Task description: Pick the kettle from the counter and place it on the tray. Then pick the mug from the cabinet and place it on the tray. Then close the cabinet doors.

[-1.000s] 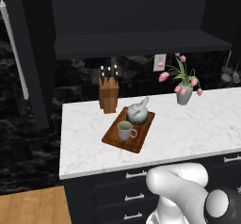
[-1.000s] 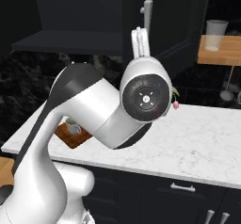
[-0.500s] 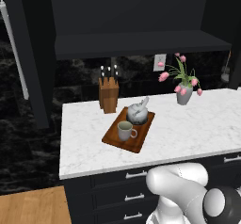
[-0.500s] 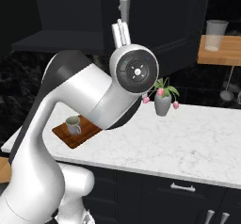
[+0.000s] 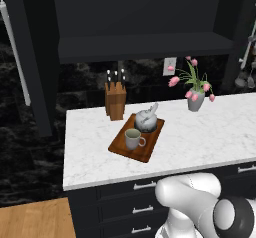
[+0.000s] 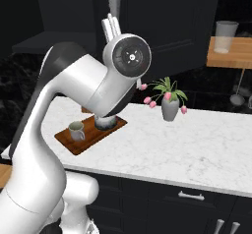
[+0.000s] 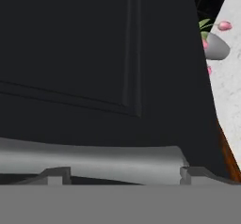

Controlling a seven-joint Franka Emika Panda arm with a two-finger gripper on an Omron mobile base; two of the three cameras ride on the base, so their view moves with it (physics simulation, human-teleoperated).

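Kettle and mug sit on the tray; gripper, jaws wide, has swung up left against a cabinet door.

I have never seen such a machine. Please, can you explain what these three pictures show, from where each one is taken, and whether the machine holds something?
It is a white robot arm in a simulated kitchen. Two cameras sit on its base, looking from left and right behind the arm; a third sits on the hand. On the counter lies a wooden tray carrying the kettle and the mug. Beside it stand a knife block and a vase with pink flowers. The gripper is raised close to a black cabinet door, with the door's silver handle crossing just above its fingertips. It appears open and holds nothing.
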